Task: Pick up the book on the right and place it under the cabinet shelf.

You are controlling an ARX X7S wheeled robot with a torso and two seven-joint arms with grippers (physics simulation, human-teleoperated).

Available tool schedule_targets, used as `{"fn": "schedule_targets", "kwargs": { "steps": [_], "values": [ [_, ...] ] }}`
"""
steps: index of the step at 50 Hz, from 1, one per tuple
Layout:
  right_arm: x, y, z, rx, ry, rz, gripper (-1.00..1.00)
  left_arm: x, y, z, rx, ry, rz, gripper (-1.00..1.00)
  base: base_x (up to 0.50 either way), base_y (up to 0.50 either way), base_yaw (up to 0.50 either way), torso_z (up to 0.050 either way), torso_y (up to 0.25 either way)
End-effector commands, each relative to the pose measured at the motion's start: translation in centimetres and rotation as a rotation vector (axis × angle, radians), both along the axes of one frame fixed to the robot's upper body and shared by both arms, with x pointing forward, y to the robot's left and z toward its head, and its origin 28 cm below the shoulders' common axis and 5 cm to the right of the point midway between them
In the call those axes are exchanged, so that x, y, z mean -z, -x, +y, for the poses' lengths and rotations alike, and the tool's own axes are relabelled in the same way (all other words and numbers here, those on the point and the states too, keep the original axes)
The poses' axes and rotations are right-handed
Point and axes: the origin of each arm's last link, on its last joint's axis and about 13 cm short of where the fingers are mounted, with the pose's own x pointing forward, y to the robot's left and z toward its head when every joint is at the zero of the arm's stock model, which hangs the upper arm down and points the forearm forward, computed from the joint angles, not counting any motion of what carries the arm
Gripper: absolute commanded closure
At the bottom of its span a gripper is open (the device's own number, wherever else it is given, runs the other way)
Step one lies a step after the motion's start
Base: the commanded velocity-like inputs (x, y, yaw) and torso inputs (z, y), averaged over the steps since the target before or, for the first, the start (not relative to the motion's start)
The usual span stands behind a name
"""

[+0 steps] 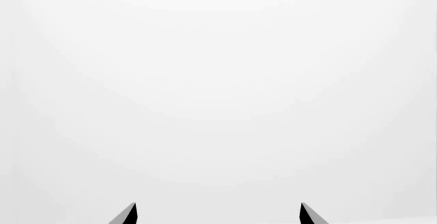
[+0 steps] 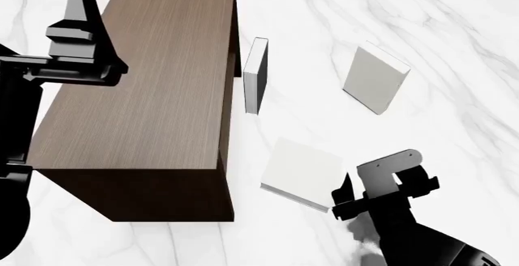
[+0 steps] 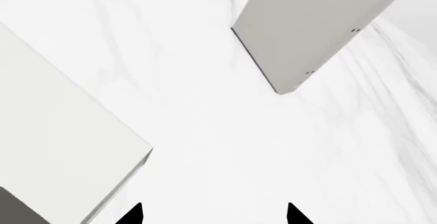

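Note:
The book [image 2: 375, 78], a plain pale hardback, stands on the white marble surface at the right, well clear of the cabinet; it also shows in the right wrist view [image 3: 310, 29]. The dark brown cabinet shelf [image 2: 146, 78] fills the left of the head view. My right gripper [image 2: 381, 178] hovers low at the front right, short of the book, open [image 3: 213, 213] with nothing between its tips. My left gripper [image 2: 81, 11] is raised over the cabinet's left side, open [image 1: 218, 213], facing only blank white.
Another plain pale book [image 2: 302, 173] sits just left of my right gripper, and appears in the right wrist view [image 3: 61, 132]. A slim book with a dark grey face [image 2: 255, 75] stands next to the cabinet's right edge.

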Motion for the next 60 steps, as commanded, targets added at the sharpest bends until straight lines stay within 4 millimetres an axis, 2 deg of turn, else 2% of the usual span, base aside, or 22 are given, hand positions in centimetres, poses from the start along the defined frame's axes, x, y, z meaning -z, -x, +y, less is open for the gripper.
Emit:
{"fn": "schedule_targets", "kwargs": {
  "steps": [1, 24, 60],
  "values": [
    [0.0, -0.2, 0.0, -0.007, 0.010, 0.014, -1.00, -0.2, 0.1, 0.0, 0.002, -0.001, -0.003, -1.00, 0.00, 0.00, 0.00, 0.000, 0.000],
    [-0.9, -1.3, 1.2, -0.067, 0.020, 0.003, -1.00, -0.3, 0.2, 0.3, 0.002, -0.001, -0.009, -1.00, 0.00, 0.00, 0.00, 0.000, 0.000],
    [-1.1, -2.1, 2.3, -0.122, 0.022, -0.004, -1.00, 0.0, 0.0, 0.4, 0.007, 0.015, -0.021, -1.00, 0.00, 0.00, 0.00, 0.000, 0.000]
  ]
}}
